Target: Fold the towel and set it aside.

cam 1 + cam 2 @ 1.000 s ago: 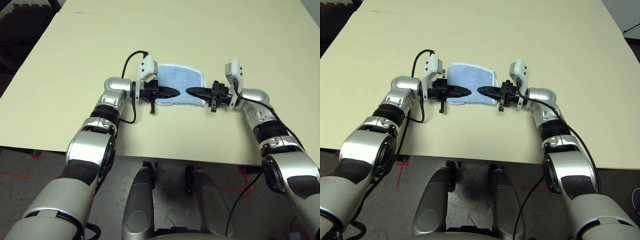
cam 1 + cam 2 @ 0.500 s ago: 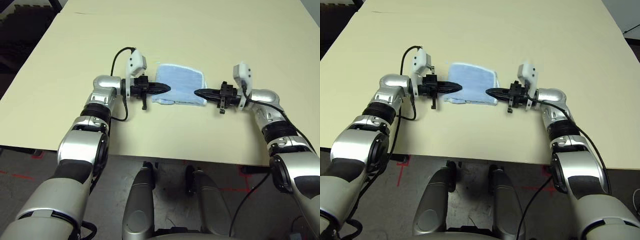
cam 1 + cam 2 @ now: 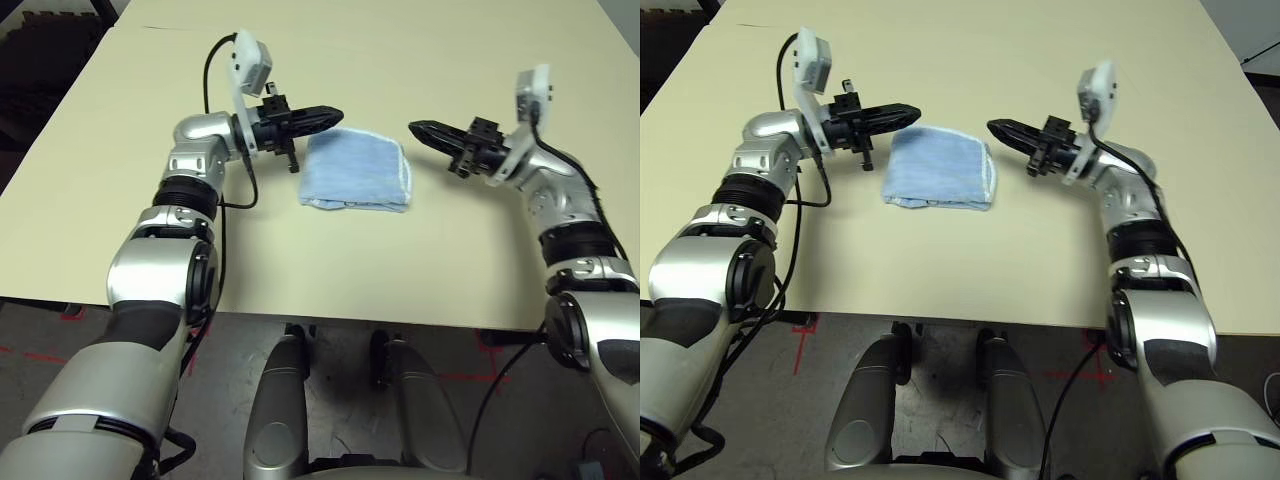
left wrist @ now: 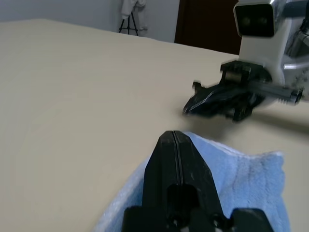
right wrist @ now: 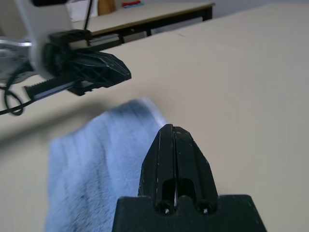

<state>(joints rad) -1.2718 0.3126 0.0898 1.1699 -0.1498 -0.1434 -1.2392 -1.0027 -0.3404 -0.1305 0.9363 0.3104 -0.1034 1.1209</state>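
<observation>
Currently on the books, taken from my left across to my right:

Item one, my left gripper (image 3: 325, 113): fingers pressed tight together, nothing between them. It hangs above the table (image 3: 330, 260) at the towel's far left corner, pointing across toward my other hand.

Item two, the towel (image 3: 355, 171): light blue, white stitched edge, lying flat as a compact folded packet near the middle of the table, between my two grippers and touched by neither. The near edge shows doubled layers; how many folds lie under the top one I cannot quite tell from here.

Item three, my right gripper (image 3: 428, 131): likewise shut and empty, tip aimed back toward the left one, held clear of the cloth just off its right edge.

Step in hand, as I judge it: folding looks done, and both hands stand off the packet. Setting aside remains.

Next move calls for: parting the fingers of one hand, coming down on an edge of the packet, pinching through all layers so it does not unfold, then carrying it toward a side of the table.
</observation>
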